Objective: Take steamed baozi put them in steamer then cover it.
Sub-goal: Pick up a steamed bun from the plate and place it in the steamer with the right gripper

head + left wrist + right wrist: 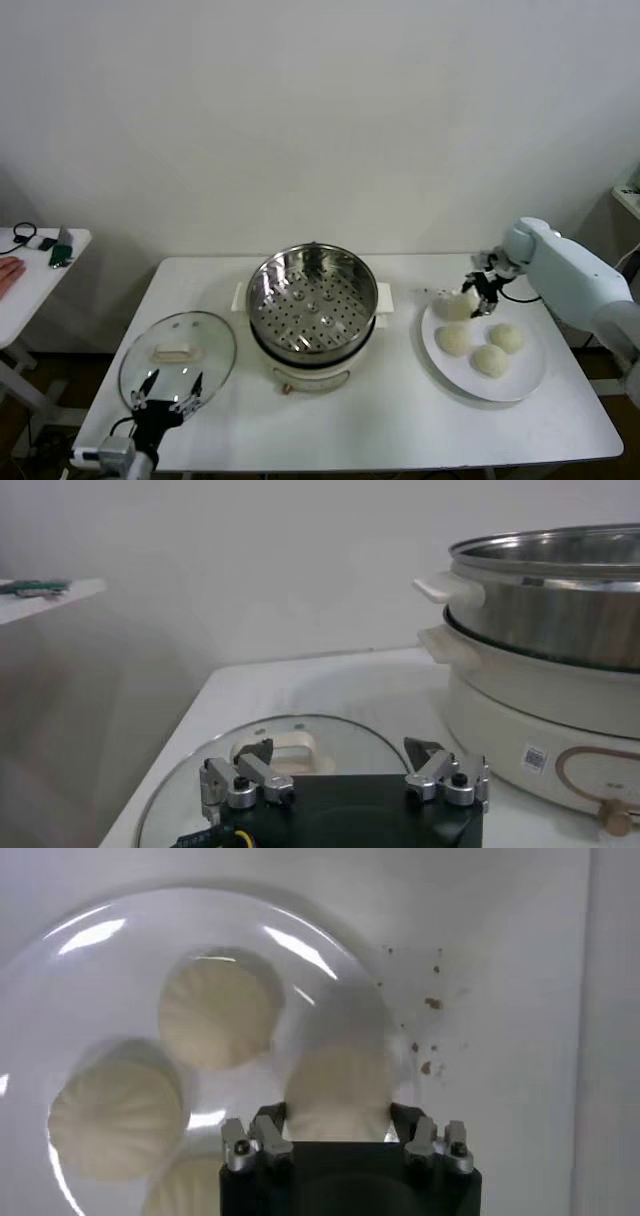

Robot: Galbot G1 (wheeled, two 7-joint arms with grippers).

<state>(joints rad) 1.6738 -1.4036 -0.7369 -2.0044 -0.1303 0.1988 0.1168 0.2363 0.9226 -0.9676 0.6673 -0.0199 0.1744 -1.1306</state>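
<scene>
The steamer [312,300] stands open at the table's middle, its perforated tray bare; it also shows in the left wrist view [560,610]. The cover [178,355] lies flat on the table to its left, cream handle up. My left gripper [168,392] is open just above the cover's near edge [190,780], apart from the handle. Four steamed baozi are at a white plate [520,385] on the right. My right gripper [485,292] is shut on the far-left baozi [335,1088], a finger on each side. Three other baozi [490,360] rest on the plate.
Brown crumbs [432,1003] lie on the table beside the plate. A small side table [40,265] with dark items stands at the far left. The steamer's white base [520,720] has side handles and a knob at the front.
</scene>
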